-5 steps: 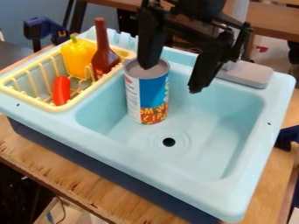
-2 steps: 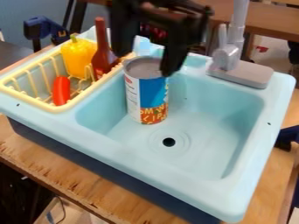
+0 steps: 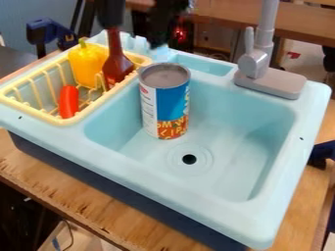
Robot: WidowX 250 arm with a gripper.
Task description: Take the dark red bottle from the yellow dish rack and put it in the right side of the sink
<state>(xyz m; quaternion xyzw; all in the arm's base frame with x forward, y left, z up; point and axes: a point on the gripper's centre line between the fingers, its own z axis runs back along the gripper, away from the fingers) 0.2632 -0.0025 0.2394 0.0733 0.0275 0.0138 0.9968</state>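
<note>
Camera view, spread pincer (image 3: pixel 134 37), light-blue sink (image 3: pixel 140 169) on wooden table (image 3: pixel 49 179), blue-grey wall (image 3: pixel 16 14) behind

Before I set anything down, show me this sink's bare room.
The sink floor is bare from the drain to the wall beneath the faucet, as is the front rim. It's crowded in the rack with the pepper, bottle and red toy; the can blocks the rack side, and the hand hangs by the bottle.

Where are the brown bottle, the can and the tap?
Brown bottle (image 3: pixel 116 67), camera view, on its wide lower body.
Can (image 3: pixel 166 105), camera view, on its label.
Tap (image 3: pixel 276 84), camera view, on its flat base.
</note>
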